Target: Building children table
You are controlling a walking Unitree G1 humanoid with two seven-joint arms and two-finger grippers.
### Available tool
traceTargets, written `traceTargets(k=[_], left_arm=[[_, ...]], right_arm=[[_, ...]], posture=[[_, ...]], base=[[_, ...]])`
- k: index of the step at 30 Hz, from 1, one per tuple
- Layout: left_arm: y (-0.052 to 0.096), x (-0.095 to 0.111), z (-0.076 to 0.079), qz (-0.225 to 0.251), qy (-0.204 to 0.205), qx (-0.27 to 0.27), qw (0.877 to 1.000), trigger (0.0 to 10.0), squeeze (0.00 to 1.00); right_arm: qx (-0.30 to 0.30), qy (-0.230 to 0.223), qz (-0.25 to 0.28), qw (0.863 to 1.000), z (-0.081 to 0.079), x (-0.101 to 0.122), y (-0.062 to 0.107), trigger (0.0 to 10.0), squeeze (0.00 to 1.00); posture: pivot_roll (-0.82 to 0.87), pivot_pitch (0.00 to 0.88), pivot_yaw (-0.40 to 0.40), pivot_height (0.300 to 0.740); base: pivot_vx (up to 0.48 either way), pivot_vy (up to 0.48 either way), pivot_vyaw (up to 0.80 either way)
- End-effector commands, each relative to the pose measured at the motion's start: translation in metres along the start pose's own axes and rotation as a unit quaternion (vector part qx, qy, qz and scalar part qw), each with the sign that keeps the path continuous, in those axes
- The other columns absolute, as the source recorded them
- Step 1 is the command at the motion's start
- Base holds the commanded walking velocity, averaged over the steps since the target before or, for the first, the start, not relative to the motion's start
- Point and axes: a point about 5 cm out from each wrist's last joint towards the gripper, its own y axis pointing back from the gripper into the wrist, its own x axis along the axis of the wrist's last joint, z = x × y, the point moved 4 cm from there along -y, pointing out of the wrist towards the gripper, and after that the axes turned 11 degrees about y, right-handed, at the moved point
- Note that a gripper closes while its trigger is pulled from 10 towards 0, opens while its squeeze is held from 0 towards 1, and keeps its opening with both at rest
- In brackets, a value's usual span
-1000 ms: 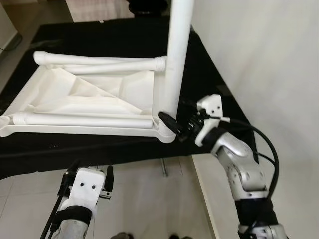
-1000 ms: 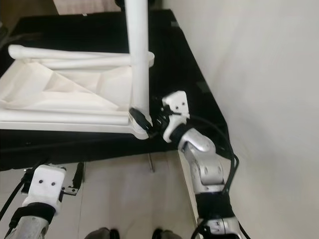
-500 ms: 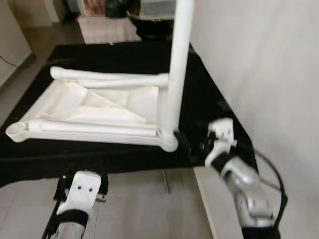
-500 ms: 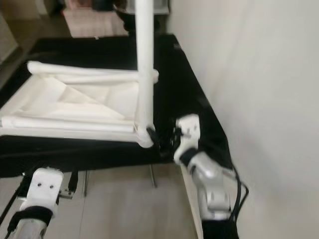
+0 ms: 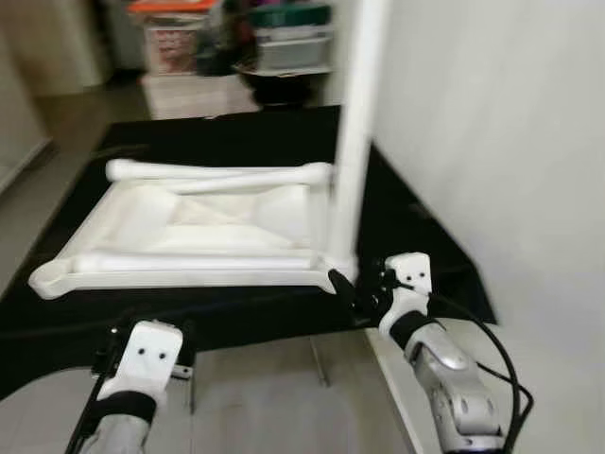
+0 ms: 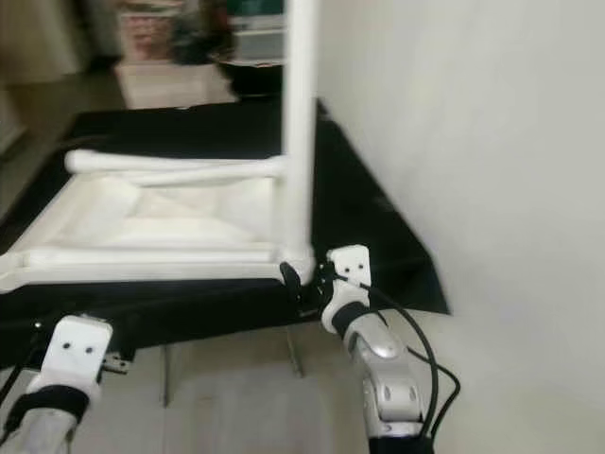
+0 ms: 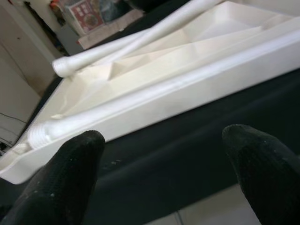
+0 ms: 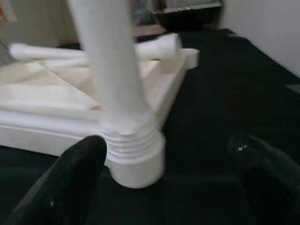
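White upright leg point(image 5: 352, 161) now released; right gripper point(image 5: 364, 289) backed off.

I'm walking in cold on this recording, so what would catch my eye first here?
A tall white leg stands upright, threaded into the near right corner of an upturned white tabletop lying on a black cloth. The right gripper sits open close to that corner, while three more white legs lie flat on the tabletop. The left gripper hangs open above the cloth's near edge.
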Motion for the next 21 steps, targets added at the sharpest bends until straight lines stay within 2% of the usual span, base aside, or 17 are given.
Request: traceTargets(k=[1, 5, 13, 14, 15, 17, 18, 19, 20, 21], left_arm=[[-0.001, -0.003, -0.001, -0.002, 0.001, 0.001, 1.0, 10.0, 0.0], [-0.003, -0.003, -0.001, 0.001, 0.0, 0.003, 1.0, 10.0, 0.0], [-0.004, -0.005, 0.001, -0.001, 0.011, 0.002, 1.0, 10.0, 0.0], [-0.002, -0.006, 0.007, -0.003, 0.023, -0.02, 1.0, 10.0, 0.0], [-0.002, -0.006, 0.007, -0.003, 0.023, -0.02, 1.0, 10.0, 0.0], [0.003, -0.003, 0.024, 0.0, 0.035, -0.077, 0.996, 10.0, 0.0], [0.003, -0.003, 0.024, 0.0, 0.035, -0.077, 0.996, 10.0, 0.0], [0.005, -0.002, 0.03, 0.003, 0.04, -0.098, 0.994, 10.0, 0.0], [0.005, -0.002, 0.03, 0.003, 0.04, -0.098, 0.994, 10.0, 0.0], [0.007, 0.0, 0.034, 0.005, 0.045, -0.116, 0.992, 10.0, 0.0]], right_arm=[[-0.003, 0.008, 0.004, 1.0, -0.003, 0.003, -0.003, 10.0, 0.0], [-0.005, 0.008, 0.003, 1.0, -0.003, 0.003, -0.004, 10.0, 0.0], [0.052, 0.025, 0.039, 0.998, -0.014, 0.016, -0.014, 10.0, 0.0], [0.066, 0.028, 0.054, 0.996, -0.013, 0.024, -0.018, 10.0, 0.0], [0.066, 0.028, 0.054, 0.996, -0.013, 0.024, -0.018, 10.0, 0.0], [0.096, 0.038, 0.079, 0.992, -0.011, 0.042, -0.03, 10.0, 0.0], [0.096, 0.038, 0.079, 0.992, -0.011, 0.042, -0.03, 10.0, 0.0], [0.121, 0.062, 0.085, 0.987, -0.011, 0.049, -0.036, 10.0, 0.0], [0.121, 0.062, 0.085, 0.987, -0.011, 0.049, -0.036, 10.0, 0.0], [0.137, 0.063, 0.084, 0.985, -0.008, 0.055, -0.043, 10.0, 0.0]], posture=[[0.06, 0.049, 0.0, 0.74], [0.06, 0.044, -0.001, 0.74], [0.07, 0.03, 0.007, 0.74], [0.07, 0.028, 0.014, 0.74], [0.07, 0.028, 0.014, 0.74], [0.07, 0.03, 0.017, 0.74], [0.07, 0.03, 0.017, 0.74], [0.07, 0.036, 0.019, 0.74], [0.07, 0.036, 0.019, 0.74], [0.08, 0.046, 0.015, 0.74]], base=[[0.0, 0.0, 0.0], [0.0, 0.0, 0.0], [0.0, 0.0, 0.0], [0.0, 0.0, 0.0], [0.0, 0.0, 0.0], [0.0, 0.0, 0.0], [0.0, 0.0, 0.0], [0.0, 0.0, 0.0], [0.0, 0.0, 0.0], [0.0, 0.0, 0.0]])
